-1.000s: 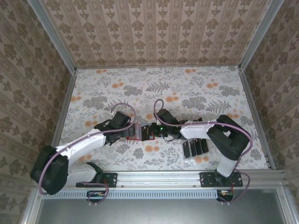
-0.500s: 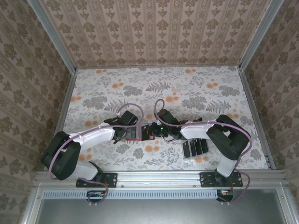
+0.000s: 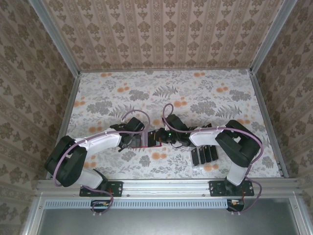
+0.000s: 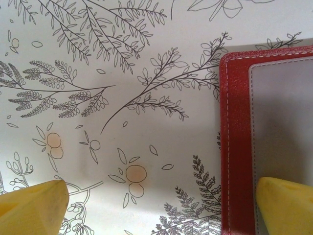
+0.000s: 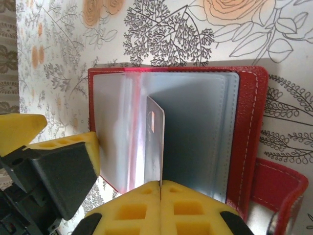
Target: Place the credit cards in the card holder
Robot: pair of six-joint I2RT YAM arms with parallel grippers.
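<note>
One credit card (image 5: 155, 142) stands on edge between the clear sleeves of the card holder (image 5: 247, 122). It's pinched at its near end by the right gripper (image 5: 160, 188), fingers pressed tight together. The holder lies open at the table's centre, red cover down. The left gripper (image 4: 159, 205) is spread wide, one fingertip (image 4: 286, 200) over the holder's grey panel at three o'clock; pressing or hovering, I cannot tell. That card looks thin, stiff and slick, so grip the short edge and keep it square to the slot. The sleeves look floppy and may buckle. More credit cards (image 3: 204, 154) wait in the tray (image 3: 203, 167) at four o'clock of the holder. There's bare table (image 3: 195, 93) toward twelve o'clock, but both wrists crowd the holder.
</note>
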